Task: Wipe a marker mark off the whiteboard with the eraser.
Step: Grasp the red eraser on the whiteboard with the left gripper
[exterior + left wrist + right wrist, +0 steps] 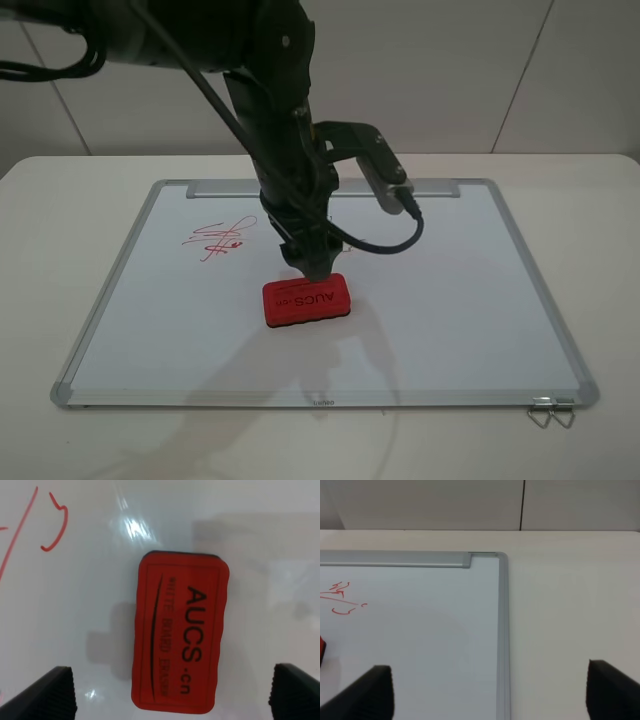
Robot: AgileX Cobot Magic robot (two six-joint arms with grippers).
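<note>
The left fingers (pixel 47 695) were spread wide on either side of the eraser (pixel 181 632), gripping nothing. It lay flat near the middle of the whiteboard (pixel 480 300), apart from the marker mark (pixel 220 238). Only the left wrist view made its lettering fully legible: "AUCS.cn" and a smaller "WHITE BOARD ERASER". The right fingers (pixel 367 692), likewise spread and empty, showed only in the right wrist view, over the board's corner and the worktop (pixel 570 605).
</note>
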